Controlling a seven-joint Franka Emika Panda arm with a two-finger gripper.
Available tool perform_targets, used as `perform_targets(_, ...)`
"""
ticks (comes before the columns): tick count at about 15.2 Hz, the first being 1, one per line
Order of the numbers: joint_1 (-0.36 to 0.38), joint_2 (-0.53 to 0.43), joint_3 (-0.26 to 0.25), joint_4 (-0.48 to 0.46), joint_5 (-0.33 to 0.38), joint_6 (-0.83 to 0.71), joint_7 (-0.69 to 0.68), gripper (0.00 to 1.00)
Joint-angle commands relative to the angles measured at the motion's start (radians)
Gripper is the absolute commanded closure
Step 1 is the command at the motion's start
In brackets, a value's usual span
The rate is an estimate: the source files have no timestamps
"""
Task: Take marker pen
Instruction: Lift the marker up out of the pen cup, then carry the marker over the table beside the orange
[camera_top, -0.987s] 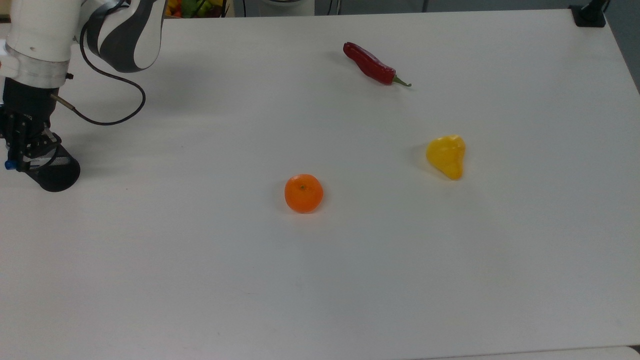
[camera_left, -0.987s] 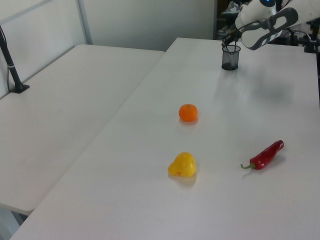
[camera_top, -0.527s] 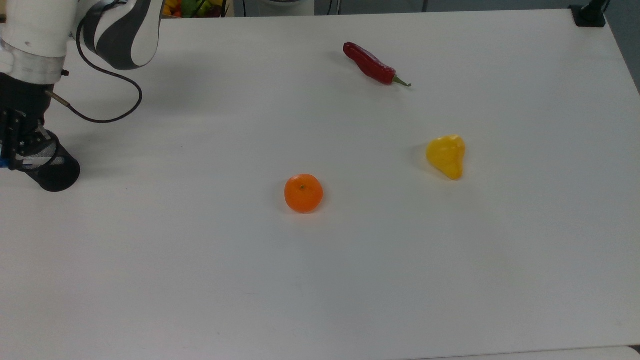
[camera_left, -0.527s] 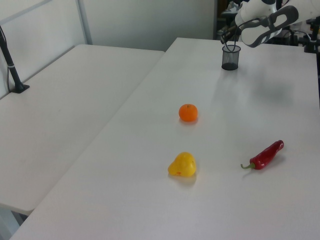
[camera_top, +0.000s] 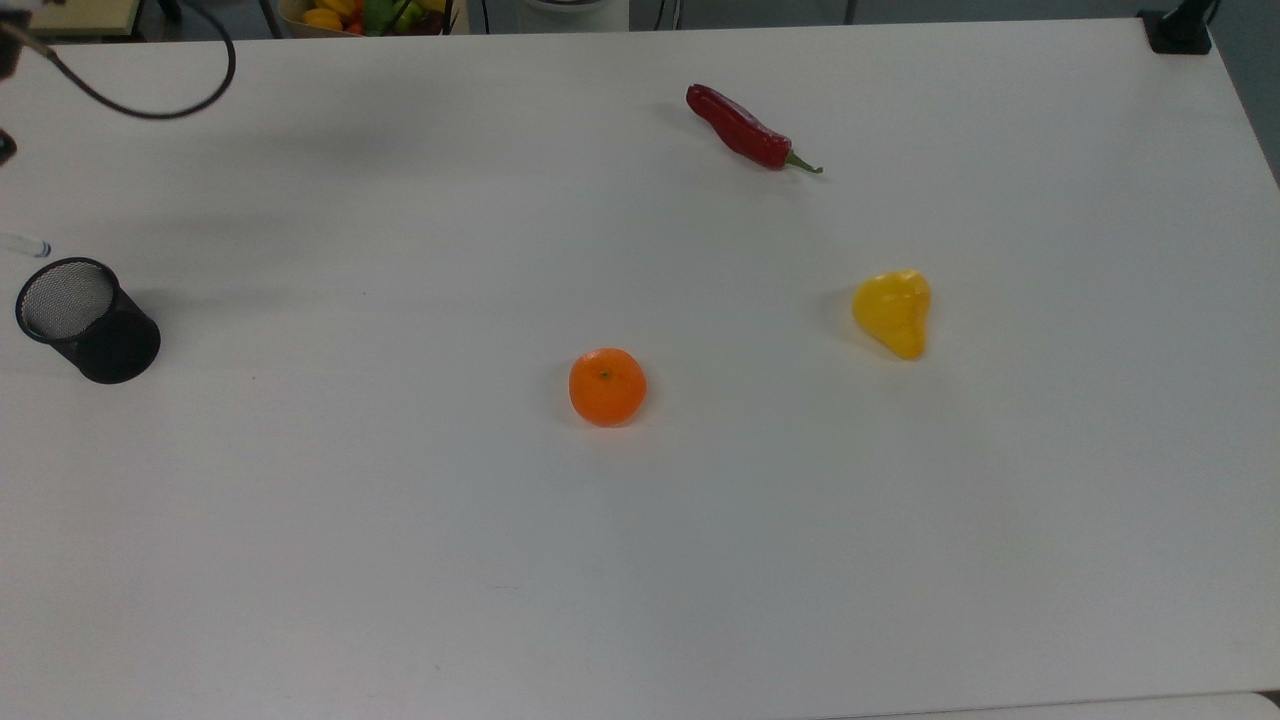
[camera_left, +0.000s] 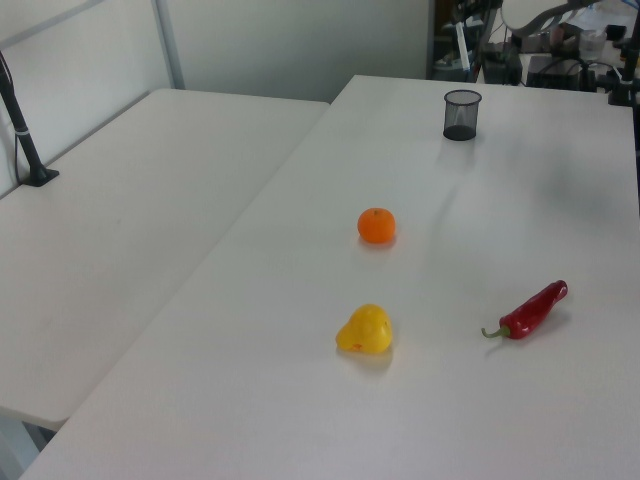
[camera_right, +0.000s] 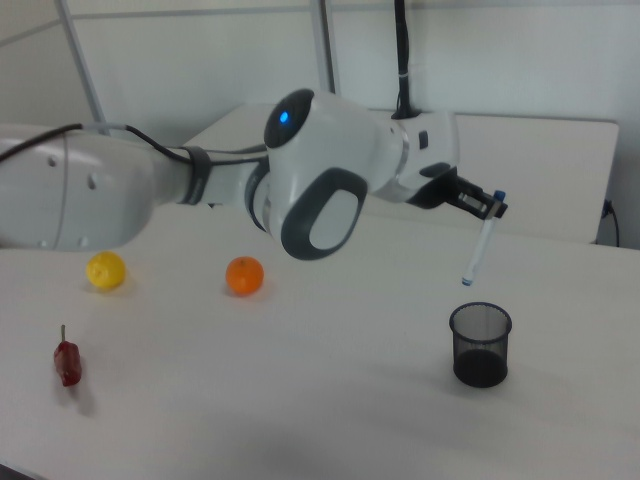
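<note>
- Seen in the right view, running left to right: a small red chili pepper (camera_right: 67, 362) with a thin stem lies far to the left of the gripper (camera_right: 490, 207), low on the white tabletop (camera_right: 300, 400).
- Next along, a yellow pear-shaped fruit (camera_right: 105, 270) and a round orange fruit (camera_right: 244, 276), both on the table and well apart from the gripper, on its left in the right view.
- Bulky white and grey robot arm (camera_right: 310, 190) reaching across from the right view's left, ending in the black two-finger gripper high above the table.
- Gripper closed narrowly on the slim white-barrelled marker pen (camera_right: 479, 248), pinched near its blue upper end.
- Marker hanging down from the fingers, slightly tilted, clear of the table; lower tip above the rim of the black wire-mesh pen cup (camera_right: 480, 344) and not touching it.
- Cup upright on the table, below the gripper.
- In the top view, again left to right: marker tip (camera_top: 25, 244) at the frame's left edge, just above the mesh cup (camera_top: 88, 319); then the orange fruit (camera_top: 607, 386), the chili (camera_top: 740, 128) and the yellow fruit (camera_top: 893, 311) spread toward the top view's right.
- In the left view: yellow fruit (camera_left: 365, 330), orange fruit (camera_left: 377, 225), cup (camera_left: 461, 114), chili (camera_left: 532, 311) on the white table (camera_left: 300, 300).
</note>
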Motion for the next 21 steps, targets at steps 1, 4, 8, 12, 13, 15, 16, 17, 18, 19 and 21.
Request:
perform_targets(1, 0.051, -0.157, 0.001, -0.064, 0.039, -0.144, 0.010, 1.00)
perform_targets(4, 0.088, -0.240, 0.007, -0.062, 0.053, -0.291, 0.012, 1.00)
perform_targets(8, 0.145, -0.343, 0.023, -0.062, 0.068, -0.538, 0.016, 1.00)
perform_targets(12, 0.173, -0.398, 0.086, -0.065, 0.069, -0.762, 0.009, 1.00)
perform_targets(13, 0.173, -0.401, 0.105, -0.065, 0.069, -0.814, 0.007, 1.00)
perform_targets(15, 0.173, -0.401, 0.148, -0.065, 0.068, -0.911, 0.001, 1.00)
perform_targets(16, 0.173, -0.400, 0.170, -0.068, 0.068, -0.942, 0.001, 1.00)
perform_targets(17, 0.176, -0.395, 0.191, -0.074, 0.066, -0.972, 0.001, 1.00)
perform_targets(18, 0.188, -0.392, 0.213, -0.093, 0.062, -0.995, 0.001, 1.00)
perform_targets(19, 0.197, -0.392, 0.225, -0.117, 0.057, -1.005, 0.001, 1.00)
perform_targets(21, 0.213, -0.387, 0.244, -0.165, 0.057, -1.002, 0.001, 1.00)
